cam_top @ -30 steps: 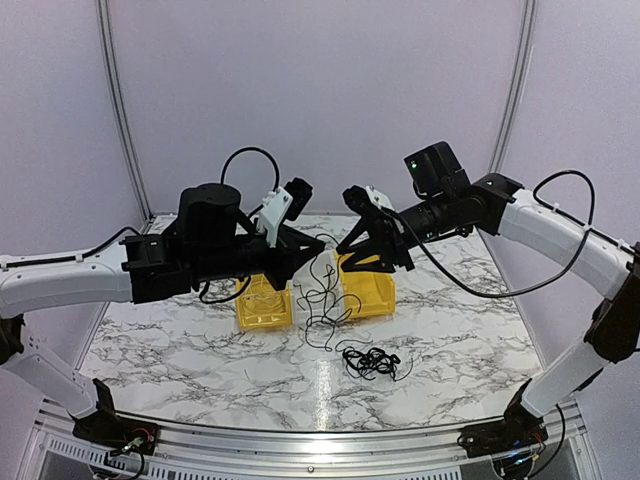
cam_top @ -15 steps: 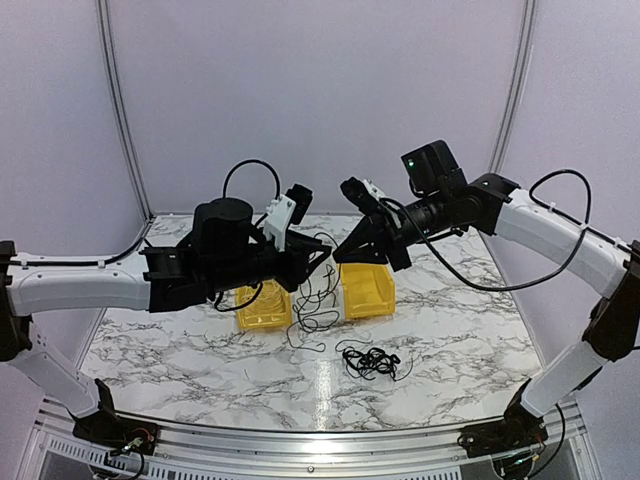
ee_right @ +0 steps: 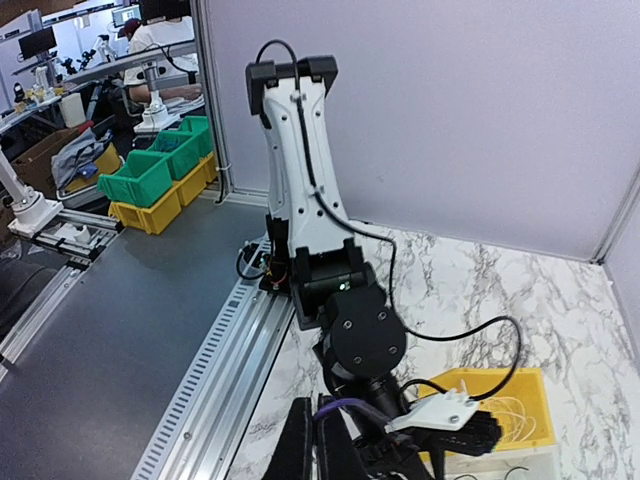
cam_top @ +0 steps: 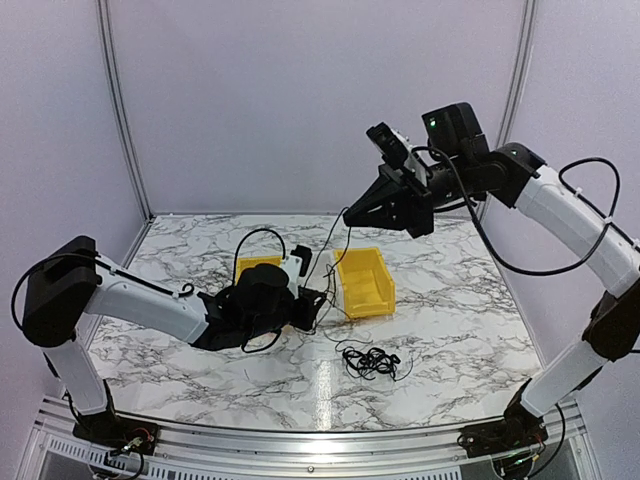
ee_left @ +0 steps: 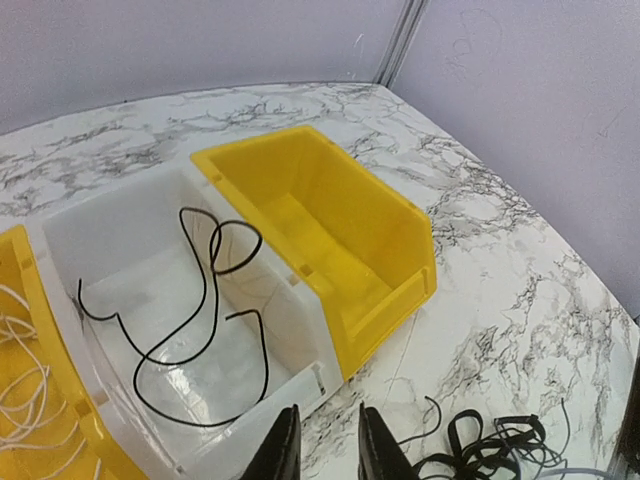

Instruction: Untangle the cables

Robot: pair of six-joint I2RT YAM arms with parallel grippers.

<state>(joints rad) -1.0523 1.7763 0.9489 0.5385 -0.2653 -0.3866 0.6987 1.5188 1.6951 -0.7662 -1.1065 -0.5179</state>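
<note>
Since a second ago the left arm has dropped from mid-air to just above the marble table [cam_top: 450, 320], and the right arm has swung up and back; the black cable that then hung between the two grippers now runs from the right one only.

Left gripper [ee_left: 328, 418] hovers low by the near end of the clear bin [ee_left: 120, 215], its jaws parted by a narrow gap with nothing between them; the clear bin stands between the left yellow bin [cam_top: 255, 265] and the right yellow bin [cam_top: 365, 290], touching both.

Right gripper [cam_top: 350, 215] is held high above the right yellow bin, jaws closed; a thin black strand leaves its tip and falls towards the bins, so it appears pinched on the black cable [ee_left: 205, 300]; a separate black cable lies in loops on the floor of the clear bin.

Whitish cable [ee_left: 25, 400] lies coiled in the left yellow bin; the right yellow bin holds nothing that shows.

Tangle of black cables [cam_top: 370, 362] rests on the marble, near the front of the right yellow bin and well apart from both grippers; in the left wrist view it sits just to the right of the fingers [ee_left: 285, 445].
</note>
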